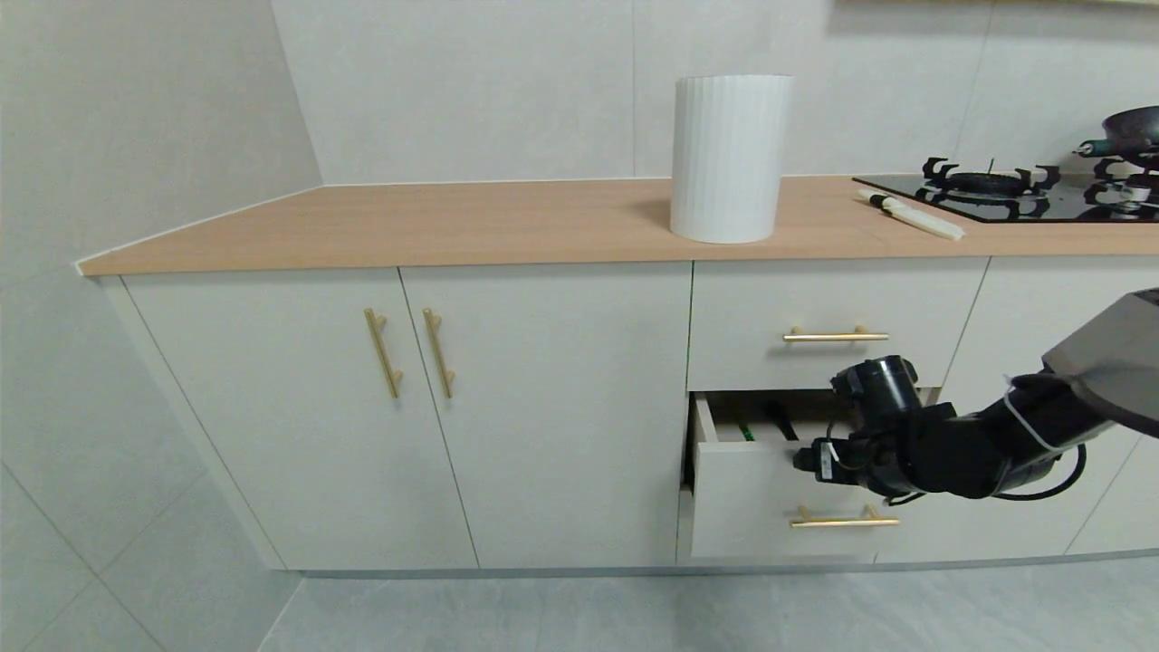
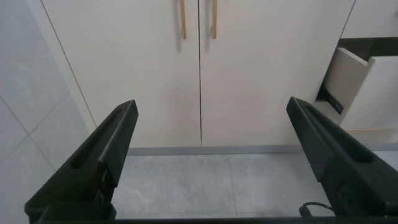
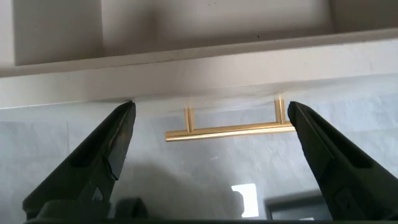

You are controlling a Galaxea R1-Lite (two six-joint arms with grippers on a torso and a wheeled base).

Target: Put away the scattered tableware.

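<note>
A cream-handled utensil (image 1: 910, 215) lies on the wooden counter (image 1: 453, 222) beside the stove. Below it, the lower drawer (image 1: 770, 498) is pulled partly out, with a green item (image 1: 746, 433) and a dark one (image 1: 784, 426) showing inside. My right gripper (image 1: 812, 458) hangs just above the drawer's front panel. In the right wrist view it (image 3: 210, 111) is open, its fingers spread either side of the gold handle (image 3: 230, 130) without touching it. My left gripper (image 2: 211, 106) is open and holds nothing, low before the cabinet doors (image 2: 199, 68).
A tall white ribbed container (image 1: 727, 158) stands on the counter above the drawers. A gas stove (image 1: 1023, 192) with a dark pan (image 1: 1132, 127) is at the far right. The upper drawer (image 1: 833, 321) is closed. Grey tiled floor (image 2: 205, 186) lies below.
</note>
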